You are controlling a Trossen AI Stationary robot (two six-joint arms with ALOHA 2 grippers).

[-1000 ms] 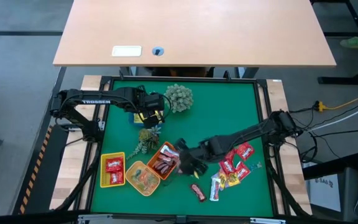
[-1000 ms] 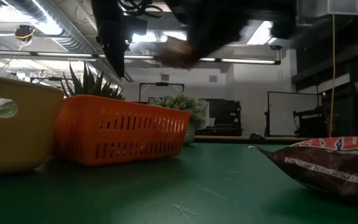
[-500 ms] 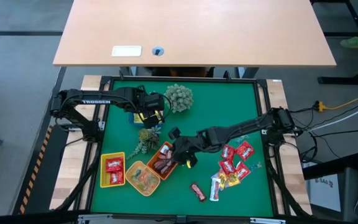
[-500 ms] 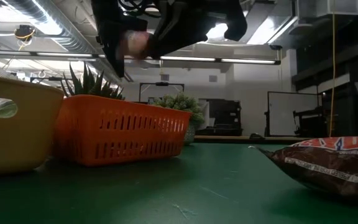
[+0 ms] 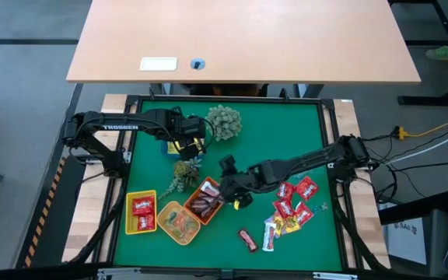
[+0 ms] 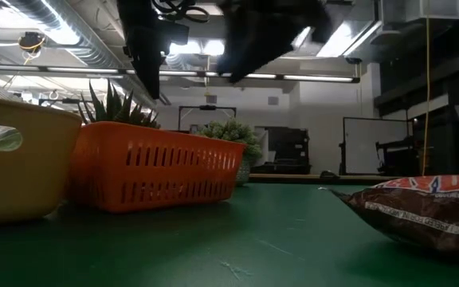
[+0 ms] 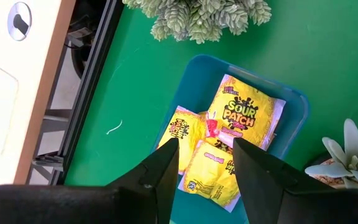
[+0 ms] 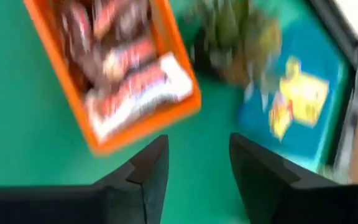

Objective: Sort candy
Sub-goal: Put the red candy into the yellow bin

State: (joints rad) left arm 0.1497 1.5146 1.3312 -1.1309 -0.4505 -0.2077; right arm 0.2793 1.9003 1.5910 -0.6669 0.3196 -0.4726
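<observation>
Lying in four groups, the candy is partly sorted: dark brown bars point(image 5: 202, 204) fill the orange tray point(image 5: 214, 187), red packets point(image 5: 141, 211) sit in the square yellow tray point(image 5: 130, 194), clear pieces point(image 5: 179, 224) lie in the round yellow tray point(image 5: 167, 210), and yellow packets point(image 7: 241, 116) rest in the blue tray point(image 7: 294, 109). More loose candy point(image 5: 290, 206) is scattered on the green mat point(image 5: 278, 132) to the right. The right gripper point(image 5: 236, 191) hovers just beside the orange tray, fingers point(image 8: 149, 176) apart and empty. The left gripper point(image 7: 204, 163) hangs over the blue tray, fingers spread.
</observation>
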